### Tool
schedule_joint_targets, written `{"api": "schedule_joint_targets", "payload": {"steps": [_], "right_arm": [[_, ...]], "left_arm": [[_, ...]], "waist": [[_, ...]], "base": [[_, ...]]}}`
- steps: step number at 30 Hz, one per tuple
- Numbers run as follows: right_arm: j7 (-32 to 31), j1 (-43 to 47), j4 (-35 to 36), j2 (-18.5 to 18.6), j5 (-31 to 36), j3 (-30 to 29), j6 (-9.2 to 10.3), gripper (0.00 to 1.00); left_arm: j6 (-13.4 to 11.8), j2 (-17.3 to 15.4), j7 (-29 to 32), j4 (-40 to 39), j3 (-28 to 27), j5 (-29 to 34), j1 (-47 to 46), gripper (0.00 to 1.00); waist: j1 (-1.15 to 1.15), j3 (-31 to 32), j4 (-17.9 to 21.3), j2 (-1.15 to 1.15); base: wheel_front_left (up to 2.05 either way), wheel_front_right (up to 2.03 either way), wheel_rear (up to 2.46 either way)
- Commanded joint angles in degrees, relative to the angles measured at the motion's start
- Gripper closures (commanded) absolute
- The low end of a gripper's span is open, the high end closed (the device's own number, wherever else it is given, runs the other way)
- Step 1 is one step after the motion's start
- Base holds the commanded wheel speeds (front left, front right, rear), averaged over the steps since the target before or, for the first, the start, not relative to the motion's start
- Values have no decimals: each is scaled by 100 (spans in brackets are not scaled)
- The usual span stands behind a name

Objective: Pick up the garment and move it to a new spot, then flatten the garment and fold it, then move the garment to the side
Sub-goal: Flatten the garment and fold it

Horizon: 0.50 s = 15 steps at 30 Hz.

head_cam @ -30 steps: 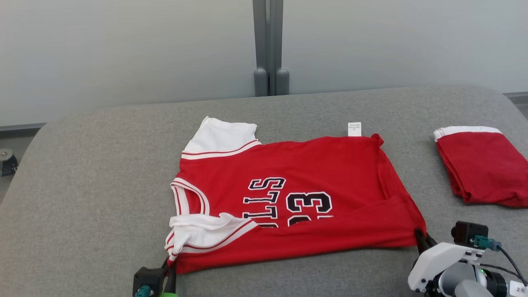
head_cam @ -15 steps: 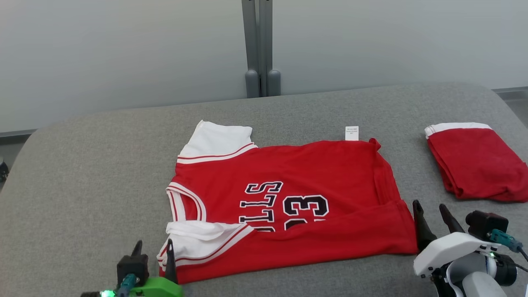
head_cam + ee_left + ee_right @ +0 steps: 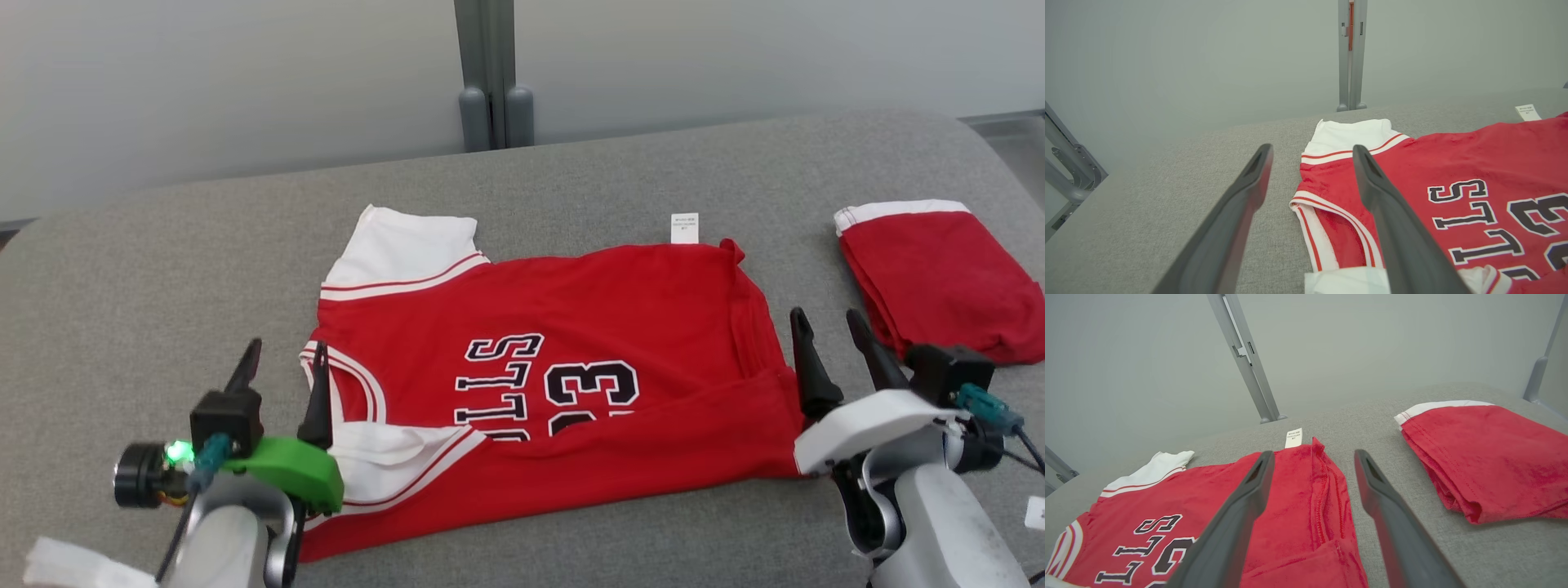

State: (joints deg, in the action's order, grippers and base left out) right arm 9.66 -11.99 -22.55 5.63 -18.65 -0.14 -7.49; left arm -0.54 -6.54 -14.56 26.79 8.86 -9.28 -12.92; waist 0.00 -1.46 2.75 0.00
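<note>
A second ago my left end effector (image 3: 287, 345) pinched the jersey (image 3: 588, 302) by its near edge; now its fingers stand apart, empty, at 8 o'clock by the armhole (image 3: 1306, 220). The jersey lies half-folded in the middle of the desk (image 3: 122, 269). My right end effector (image 3: 824, 314), at 4 o'clock, has likewise let go, fingers apart; its wrist view resolves the hem stitching (image 3: 1327, 486)
</note>
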Motion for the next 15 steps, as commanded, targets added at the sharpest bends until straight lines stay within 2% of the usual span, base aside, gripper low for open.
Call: {"api": "schedule_joint_targets", "payload": {"steps": [1,5,7,10,12,15], "right_arm": [[-37,-207,77,38,25,54,1,0],[-99,-673,216,179,20,192,1,0],[-111,-935,254,238,43,278,1,0],[-112,-1330,263,311,55,478,1,0],[-152,-1603,252,337,-10,633,1,0],[-192,-2083,195,413,-134,767,1,0]], "left_arm": [[127,-131,140,60,29,55,-374,0],[633,-414,894,278,402,81,-1294,0],[744,-555,1271,404,527,-94,-1795,0],[795,-857,1857,595,919,-393,-2460,0],[799,-1076,2374,716,1189,-917,-2906,0],[793,-1616,3100,637,1690,-1778,-3627,0]], "waist": [[0,-427,152,0],[0,-884,250,0],[0,-1100,322,0],[0,-1377,476,0],[0,-1557,614,0],[0,-1827,819,0]], "base": [[0,0,0],[0,0,0],[0,0,0],[0,0,0],[0,0,0],[0,0,0]]}}
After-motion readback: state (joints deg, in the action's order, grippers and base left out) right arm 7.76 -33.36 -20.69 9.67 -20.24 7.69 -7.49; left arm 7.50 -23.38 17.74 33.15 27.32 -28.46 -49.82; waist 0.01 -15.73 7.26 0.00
